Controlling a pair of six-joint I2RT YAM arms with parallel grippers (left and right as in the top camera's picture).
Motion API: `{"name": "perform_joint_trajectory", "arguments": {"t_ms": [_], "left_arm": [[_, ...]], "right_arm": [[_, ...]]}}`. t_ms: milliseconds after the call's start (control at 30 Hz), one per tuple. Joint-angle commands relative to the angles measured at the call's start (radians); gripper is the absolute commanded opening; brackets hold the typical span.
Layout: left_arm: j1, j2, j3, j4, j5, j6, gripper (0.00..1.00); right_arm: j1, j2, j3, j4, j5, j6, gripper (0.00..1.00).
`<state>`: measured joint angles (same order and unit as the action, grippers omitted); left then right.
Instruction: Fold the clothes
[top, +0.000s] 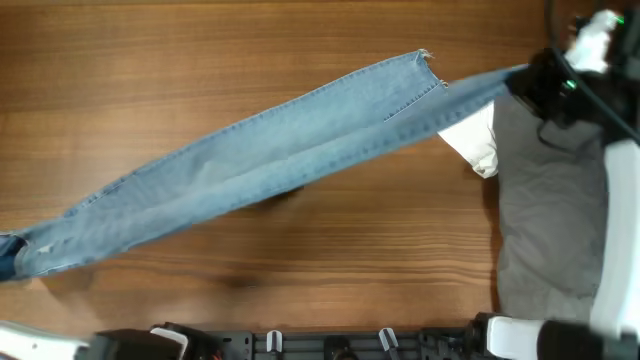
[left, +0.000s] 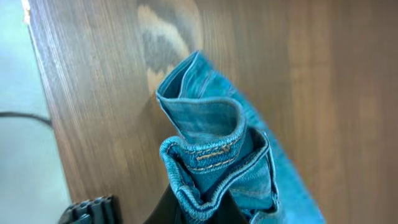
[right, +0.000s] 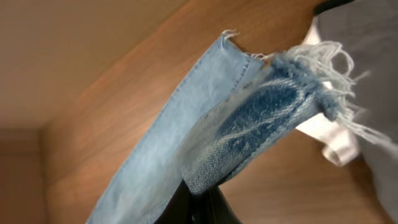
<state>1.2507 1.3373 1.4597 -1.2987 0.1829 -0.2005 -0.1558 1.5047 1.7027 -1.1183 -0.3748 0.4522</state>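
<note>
The light blue jeans (top: 270, 160) stretch taut across the table from lower left to upper right, folded lengthwise. My left gripper (left: 198, 208) is shut on the bunched waistband (left: 211, 149) at the far left edge of the table. My right gripper (right: 200, 199) is shut on a leg near its frayed whitish hem (right: 323, 74), at the upper right in the overhead view (top: 530, 85). The other leg's hem (top: 425, 62) hangs free next to it.
A dark grey garment (top: 555, 200) lies at the right side of the table with a white cloth (top: 475, 140) at its left edge, under the raised leg. Black fixtures (top: 330, 342) line the front edge.
</note>
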Motion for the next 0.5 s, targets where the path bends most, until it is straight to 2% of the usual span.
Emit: {"name": "perform_joint_trajectory", "arguments": {"t_ms": [0, 200, 333, 467], "left_arm": [[-0.089, 0.105, 0.027, -0.013, -0.176, -0.017, 0.04], [-0.174, 0.216, 0.026, -0.034, -0.290, -0.017, 0.07], [-0.174, 0.244, 0.025, -0.039, -0.309, -0.018, 0.09], [-0.176, 0.256, 0.025, -0.034, -0.289, -0.026, 0.12]], "right_arm": [[0.051, 0.163, 0.019, 0.122, 0.060, 0.014, 0.04], [0.101, 0.407, 0.019, 0.299, 0.065, 0.029, 0.04], [0.101, 0.461, 0.019, 0.241, 0.168, 0.113, 0.04], [0.103, 0.466, 0.019, 0.247, 0.207, 0.107, 0.04]]}}
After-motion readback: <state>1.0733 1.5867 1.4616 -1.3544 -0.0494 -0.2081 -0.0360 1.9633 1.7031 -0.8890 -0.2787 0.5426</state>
